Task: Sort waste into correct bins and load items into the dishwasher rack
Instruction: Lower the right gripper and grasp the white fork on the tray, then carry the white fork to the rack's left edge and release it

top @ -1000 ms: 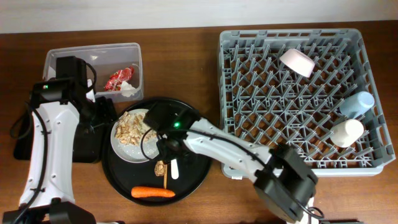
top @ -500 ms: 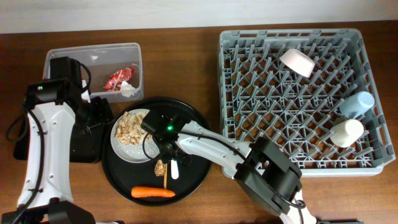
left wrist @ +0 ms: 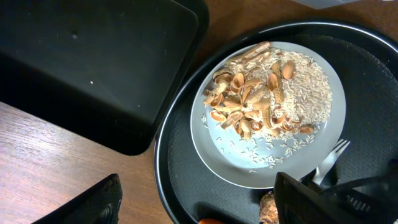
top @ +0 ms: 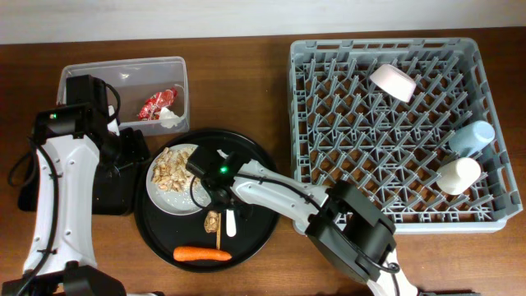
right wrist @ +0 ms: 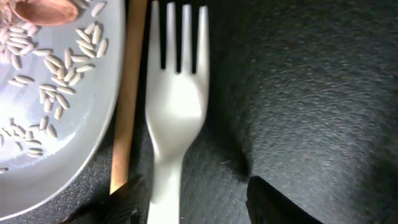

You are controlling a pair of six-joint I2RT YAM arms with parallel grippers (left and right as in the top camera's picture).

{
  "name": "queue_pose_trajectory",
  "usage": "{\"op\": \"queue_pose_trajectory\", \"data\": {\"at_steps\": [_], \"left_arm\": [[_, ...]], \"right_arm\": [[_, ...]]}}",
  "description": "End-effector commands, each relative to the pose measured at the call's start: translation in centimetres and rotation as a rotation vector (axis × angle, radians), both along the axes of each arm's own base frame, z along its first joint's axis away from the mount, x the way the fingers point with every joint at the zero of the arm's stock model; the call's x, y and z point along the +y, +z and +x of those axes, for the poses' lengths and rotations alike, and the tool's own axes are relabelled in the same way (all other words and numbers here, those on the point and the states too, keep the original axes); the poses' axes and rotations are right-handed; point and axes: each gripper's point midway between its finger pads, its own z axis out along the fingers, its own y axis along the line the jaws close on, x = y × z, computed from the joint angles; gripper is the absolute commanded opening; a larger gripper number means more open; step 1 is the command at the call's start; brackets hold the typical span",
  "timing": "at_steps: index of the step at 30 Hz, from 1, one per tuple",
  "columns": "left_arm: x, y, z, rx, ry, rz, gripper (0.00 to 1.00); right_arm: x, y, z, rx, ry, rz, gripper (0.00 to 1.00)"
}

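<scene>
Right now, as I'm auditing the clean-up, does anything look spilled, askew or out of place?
Loose rice grains lie scattered over the plate beyond the heap. The carrot and fork lie loose on the round tray, not binned or racked. The bowl sits tilted in the rack.

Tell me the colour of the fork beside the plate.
White; the fork shows best in the right wrist view.
</scene>
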Motion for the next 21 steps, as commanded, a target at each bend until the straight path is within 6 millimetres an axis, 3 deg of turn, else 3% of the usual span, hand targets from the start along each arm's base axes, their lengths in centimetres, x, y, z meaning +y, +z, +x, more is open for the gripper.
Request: {"op": "queue_pose_trajectory", "data": {"at_steps": [1,7,10,21], "left_arm": [[0.3,0.1,0.1,-0.004,0.023,0.008,0.77],[0.3,0.1,0.1,-0.004,0.023,0.008,0.77],[0.3,0.1,0.1,-0.004,0.023,0.008,0.77],[0.3,0.1,0.0,-0.001,0.023,0.007,0.77]], "right_arm": [[0.2,-0.5,-0.2,0.012,-0.005,-0.002,0.55],[-0.2,-1.1,0.0,0.0,-0.009,-0.031,0.52],[-0.3,-1.6,-0.2,0.017,-0.018,-0.036,0.36],[-0.1,-1.7,-0.5,0.032,-0.016,-0.025,0.13]]}}
